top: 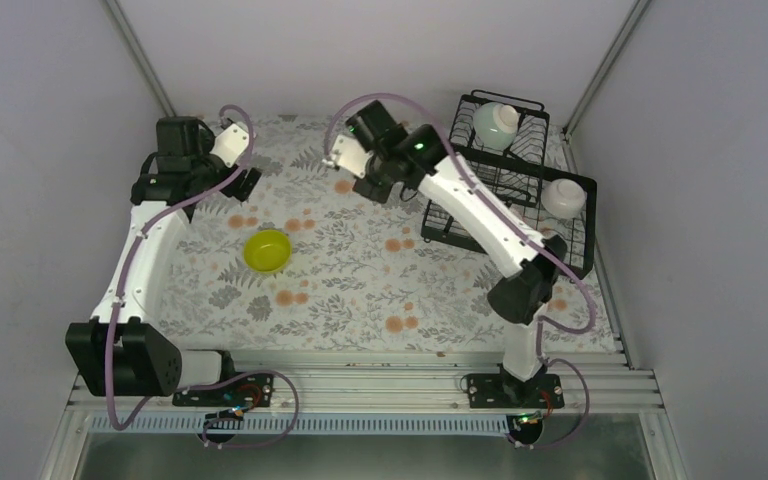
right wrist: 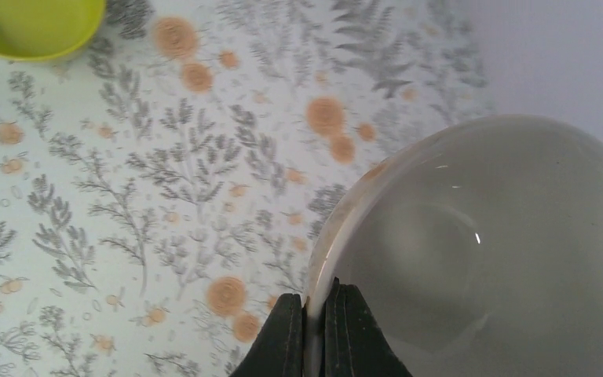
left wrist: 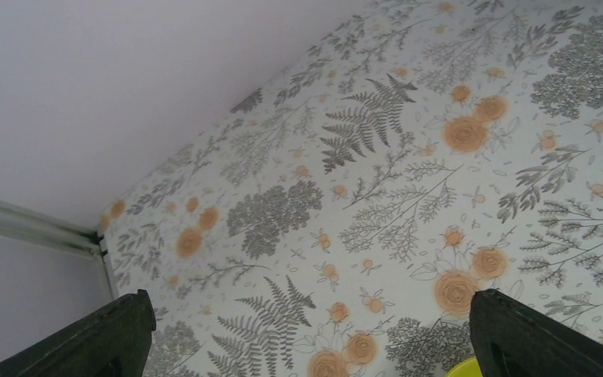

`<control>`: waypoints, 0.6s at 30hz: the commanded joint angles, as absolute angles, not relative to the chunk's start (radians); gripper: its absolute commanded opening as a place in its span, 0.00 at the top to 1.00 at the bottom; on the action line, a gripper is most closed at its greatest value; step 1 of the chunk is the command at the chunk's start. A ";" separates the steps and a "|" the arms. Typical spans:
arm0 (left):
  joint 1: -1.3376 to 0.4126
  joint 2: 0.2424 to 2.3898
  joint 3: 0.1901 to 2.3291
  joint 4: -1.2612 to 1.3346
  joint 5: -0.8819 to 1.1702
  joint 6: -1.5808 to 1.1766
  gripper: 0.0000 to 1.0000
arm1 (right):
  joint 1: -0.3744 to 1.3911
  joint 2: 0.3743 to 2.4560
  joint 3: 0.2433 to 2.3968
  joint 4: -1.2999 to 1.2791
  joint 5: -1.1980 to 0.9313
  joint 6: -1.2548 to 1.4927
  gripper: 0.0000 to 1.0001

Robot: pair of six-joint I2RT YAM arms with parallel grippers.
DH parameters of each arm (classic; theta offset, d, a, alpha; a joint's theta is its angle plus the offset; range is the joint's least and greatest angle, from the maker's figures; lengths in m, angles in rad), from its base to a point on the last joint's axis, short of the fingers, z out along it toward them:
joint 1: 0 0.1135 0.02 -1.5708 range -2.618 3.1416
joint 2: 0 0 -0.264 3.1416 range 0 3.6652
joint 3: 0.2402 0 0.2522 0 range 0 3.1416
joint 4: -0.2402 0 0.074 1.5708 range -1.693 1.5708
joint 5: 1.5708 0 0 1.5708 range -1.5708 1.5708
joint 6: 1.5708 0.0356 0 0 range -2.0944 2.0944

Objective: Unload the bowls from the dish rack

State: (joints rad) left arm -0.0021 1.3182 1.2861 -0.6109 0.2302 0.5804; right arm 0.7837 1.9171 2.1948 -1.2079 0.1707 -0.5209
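Tightly, end effector (right wrist: 315, 305) pinches bowl (right wrist: 479, 251) rim.

**Rack at the far right, one bowl out on the table**

The dish rack (top: 450, 228) stands at the table's (top: 360, 290) far right. The rear bowl (top: 497, 125) sits in its upper tier, the side bowl (top: 564, 197) in the lower tray, nearer the front. The loose bowl (top: 267, 250) lies on the table left of centre, well apart from the rack. The held bowl (right wrist: 487, 251) hangs by its rim from the right gripper (right wrist: 318, 334), left of the rack.
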 commanded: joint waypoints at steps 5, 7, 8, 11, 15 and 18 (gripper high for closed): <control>0.044 1.276 1.255 -0.558 0.212 0.572 0.00 | 0.872 2.078 2.201 -1.078 0.126 -0.495 0.96; 0.059 1.273 1.252 -0.552 0.219 0.572 0.00 | 0.888 2.129 2.245 -1.075 0.114 -0.493 0.96; 0.066 1.272 1.250 -0.549 0.219 0.573 0.00 | 0.894 2.157 2.272 -1.076 0.109 -0.493 0.97; 0.093 1.270 1.247 -0.545 0.231 0.575 0.00 | 0.916 2.237 2.338 -1.083 0.093 -0.494 0.97; 0.133 1.265 1.234 -0.531 0.256 0.577 0.00 | 0.943 2.307 2.352 -1.056 0.077 -0.492 0.97; 0.148 1.268 1.220 -0.524 0.270 0.580 0.00 | 0.956 2.339 2.352 -1.035 0.075 -0.489 0.97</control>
